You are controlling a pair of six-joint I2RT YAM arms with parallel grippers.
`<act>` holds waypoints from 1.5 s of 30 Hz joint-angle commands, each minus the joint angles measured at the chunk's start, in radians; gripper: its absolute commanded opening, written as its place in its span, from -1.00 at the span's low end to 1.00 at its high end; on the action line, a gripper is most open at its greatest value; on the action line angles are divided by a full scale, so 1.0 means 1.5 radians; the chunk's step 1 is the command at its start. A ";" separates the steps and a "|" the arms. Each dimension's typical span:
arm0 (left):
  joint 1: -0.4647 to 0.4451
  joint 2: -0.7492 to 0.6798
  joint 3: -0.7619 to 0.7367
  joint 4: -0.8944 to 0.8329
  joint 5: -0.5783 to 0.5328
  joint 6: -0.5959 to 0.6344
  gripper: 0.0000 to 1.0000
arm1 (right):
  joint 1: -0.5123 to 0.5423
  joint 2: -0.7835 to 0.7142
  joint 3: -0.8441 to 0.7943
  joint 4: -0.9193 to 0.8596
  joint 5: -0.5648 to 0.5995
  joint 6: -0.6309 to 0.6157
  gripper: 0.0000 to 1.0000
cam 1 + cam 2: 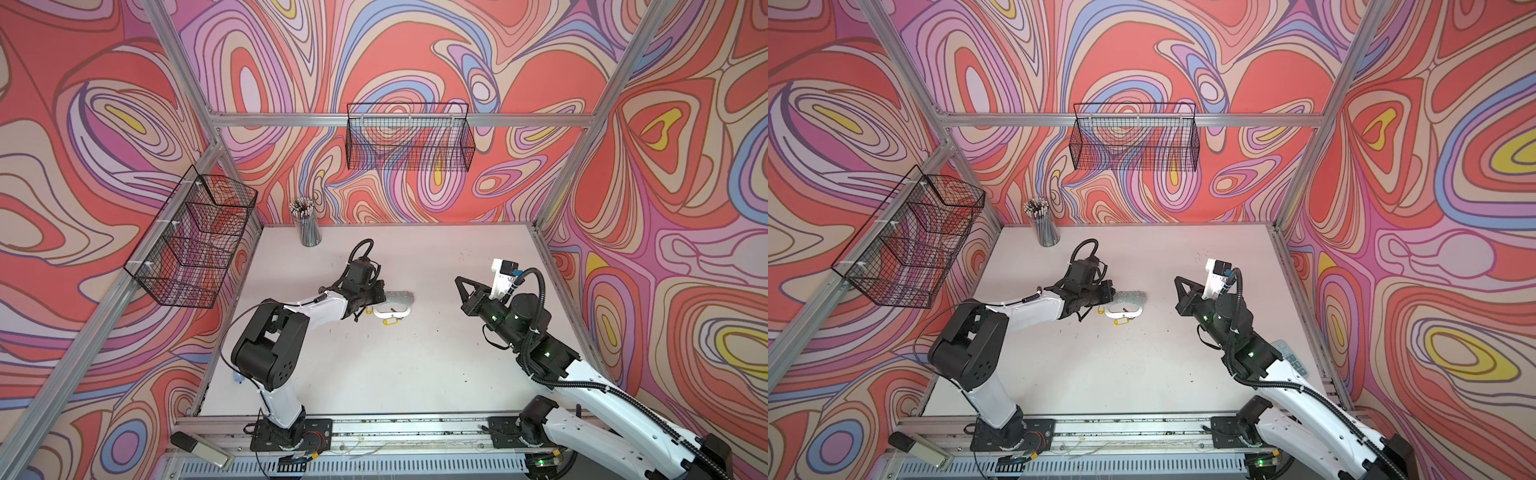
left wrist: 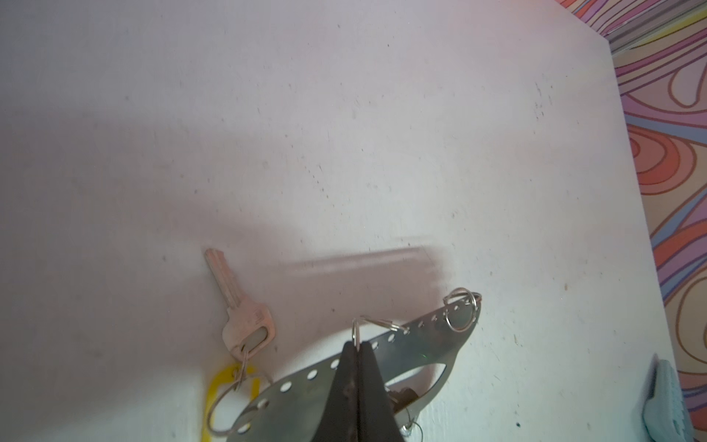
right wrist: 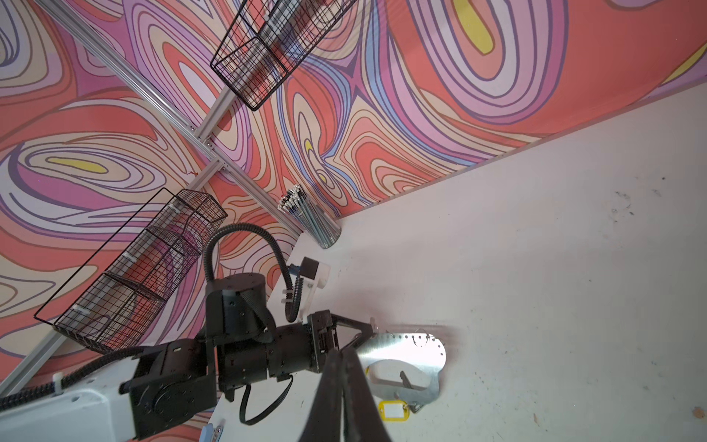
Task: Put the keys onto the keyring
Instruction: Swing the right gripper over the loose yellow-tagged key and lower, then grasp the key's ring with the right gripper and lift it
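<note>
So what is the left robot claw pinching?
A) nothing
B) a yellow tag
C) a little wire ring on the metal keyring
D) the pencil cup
C: in the left wrist view the left gripper is shut on a wire ring standing up from the keyring at its holed edge.

I saw swirling red-and-pink walls (image 1: pixel 415 50) (framed in aluminium rails (image 1: pixel 291 119)), a black wire basket (image 1: pixel 409 139) hung high, a white tabletop (image 1: pixel 374 374) below.

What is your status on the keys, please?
Left gripper shut on a wire ring of the keyring. Right gripper shut, empty, raised clear. One key loose beside the keyring, another showing through its handle. Nothing in the way.
</note>
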 commanded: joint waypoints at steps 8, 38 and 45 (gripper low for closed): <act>-0.008 -0.271 -0.011 -0.044 -0.051 0.037 -1.00 | 0.003 0.109 0.003 -0.023 -0.054 -0.015 -0.99; -0.007 -0.673 -0.034 -0.361 -0.172 0.177 -1.00 | 0.064 0.830 0.568 -0.533 -0.153 -0.085 -0.70; -0.007 -0.687 -0.037 -0.360 -0.172 0.175 -1.00 | 0.064 0.840 0.598 -0.588 -0.157 -0.104 -0.77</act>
